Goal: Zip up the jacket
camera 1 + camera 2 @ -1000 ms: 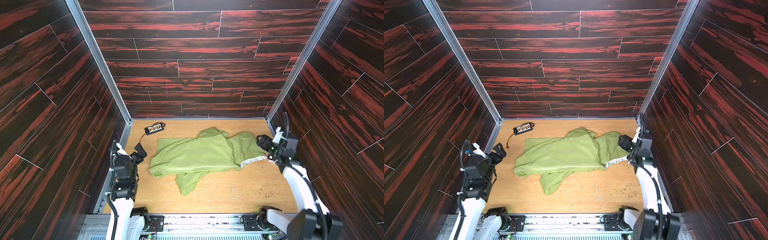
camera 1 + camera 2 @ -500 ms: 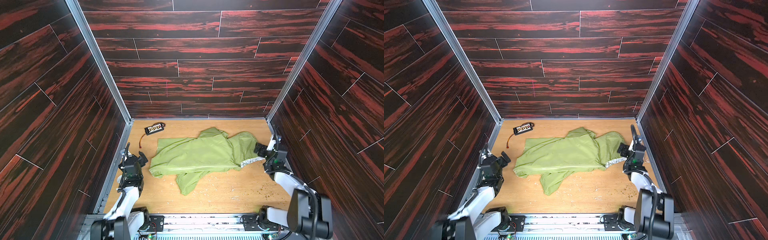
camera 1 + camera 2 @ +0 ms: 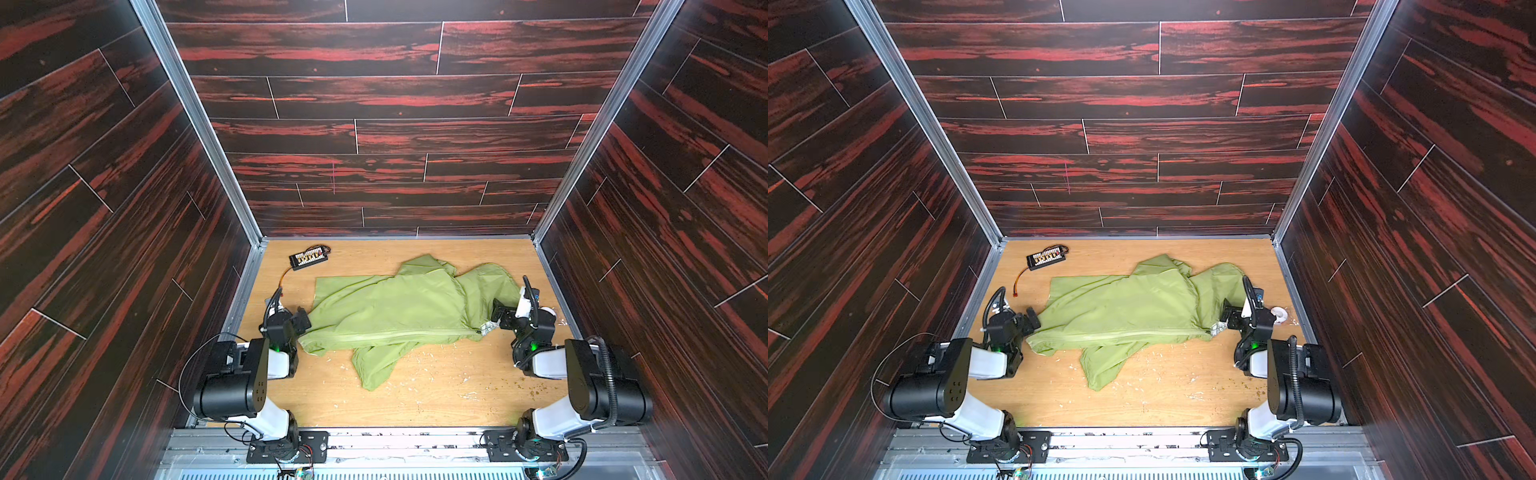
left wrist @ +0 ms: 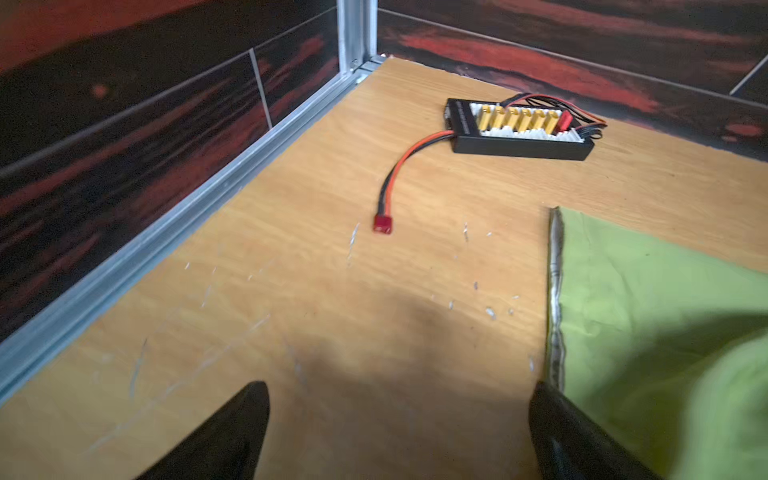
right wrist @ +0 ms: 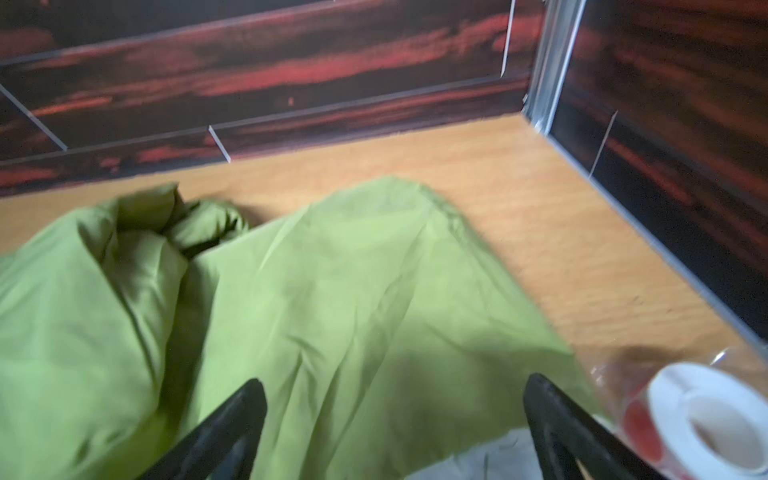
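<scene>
The olive-green jacket [image 3: 395, 307] [image 3: 1125, 307] lies spread on the wooden floor, one sleeve trailing toward the front. Its green zipper [image 3: 395, 334] runs across the front hem side in both top views. My left gripper [image 3: 301, 322] [image 3: 1030, 320] [image 4: 399, 388] stands open, low at the jacket's left edge [image 4: 644, 299], with only bare floor between the fingers. My right gripper [image 3: 498, 311] [image 3: 1229, 313] [image 5: 395, 382] is open over the jacket's right end [image 5: 332, 291], where a strip of white lining [image 5: 478, 461] shows. Neither holds anything.
A black charging board [image 3: 309, 257] [image 3: 1046, 257] [image 4: 519, 129] with a red-and-black lead lies at the back left, its red plug [image 4: 382, 224] on the floor. A white tape roll [image 5: 706, 415] [image 3: 1278, 313] sits beside the right gripper. Dark panelled walls enclose three sides.
Both arms have folded down from upright to low poses. Both grippers have come slightly inward and forward, to the jacket's two ends. The jacket has not moved.
</scene>
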Tool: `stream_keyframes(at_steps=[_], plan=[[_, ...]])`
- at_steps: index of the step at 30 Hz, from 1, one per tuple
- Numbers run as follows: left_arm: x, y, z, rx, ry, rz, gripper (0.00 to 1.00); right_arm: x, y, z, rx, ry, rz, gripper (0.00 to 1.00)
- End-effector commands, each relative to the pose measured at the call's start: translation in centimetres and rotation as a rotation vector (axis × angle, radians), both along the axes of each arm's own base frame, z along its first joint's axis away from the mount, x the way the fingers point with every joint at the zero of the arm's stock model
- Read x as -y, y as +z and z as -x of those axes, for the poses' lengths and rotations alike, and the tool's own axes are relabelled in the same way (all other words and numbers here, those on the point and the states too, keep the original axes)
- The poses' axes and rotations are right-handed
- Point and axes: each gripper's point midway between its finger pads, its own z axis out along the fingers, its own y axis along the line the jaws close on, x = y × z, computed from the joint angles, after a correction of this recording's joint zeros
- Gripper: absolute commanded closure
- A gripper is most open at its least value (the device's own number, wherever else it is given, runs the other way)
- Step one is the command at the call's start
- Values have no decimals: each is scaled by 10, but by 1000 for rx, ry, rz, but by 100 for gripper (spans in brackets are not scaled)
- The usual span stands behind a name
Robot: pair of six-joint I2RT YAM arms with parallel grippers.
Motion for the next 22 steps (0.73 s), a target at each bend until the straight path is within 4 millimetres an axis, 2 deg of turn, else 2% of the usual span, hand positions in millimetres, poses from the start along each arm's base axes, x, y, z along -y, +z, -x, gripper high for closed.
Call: stream_keyframes(at_steps=[1,4,22], plan=[[6,29,-19,82,-22,-85,0,3,15,-7,65,-16,39,1],[9,23,-16,0,-35,-65,0,2,15,-6,69,-14,37,1],[8,24,-17,6,-34,-67,0,1,15,-6,66,-9,38,1]])
